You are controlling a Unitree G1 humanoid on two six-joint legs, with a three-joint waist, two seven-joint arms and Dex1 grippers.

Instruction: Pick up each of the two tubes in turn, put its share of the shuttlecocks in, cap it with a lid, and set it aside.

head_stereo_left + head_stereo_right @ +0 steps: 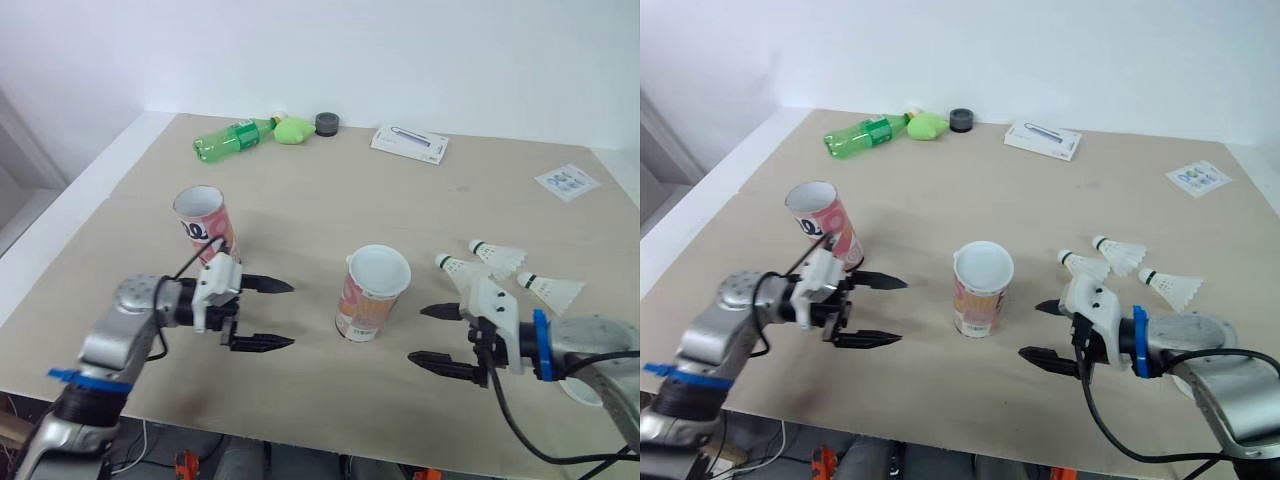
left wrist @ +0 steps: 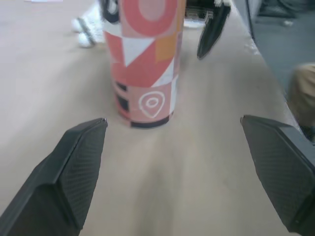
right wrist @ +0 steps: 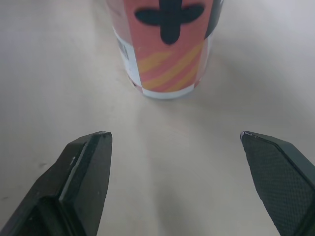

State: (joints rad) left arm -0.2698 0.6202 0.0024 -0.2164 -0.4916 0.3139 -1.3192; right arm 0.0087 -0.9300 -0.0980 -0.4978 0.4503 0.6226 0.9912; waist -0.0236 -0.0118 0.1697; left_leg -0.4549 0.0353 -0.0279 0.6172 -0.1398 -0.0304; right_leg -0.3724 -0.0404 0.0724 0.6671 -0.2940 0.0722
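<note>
Grasp of the centre tube (image 1: 373, 290) is best made squarely at mid-height, so it is not tipped. Left gripper (image 1: 290, 314) and right gripper (image 1: 418, 335) are spread wide, empty, flanking it; shuttlecocks (image 1: 503, 258) lie beside the right, second tube (image 1: 205, 225) behind the left.

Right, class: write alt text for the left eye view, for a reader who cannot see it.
The left gripper and right gripper, both open, flank a capped patterned tube standing on a tan table. A second, open tube stands beyond the left gripper; three white shuttlecocks lie beyond the right one.
</note>
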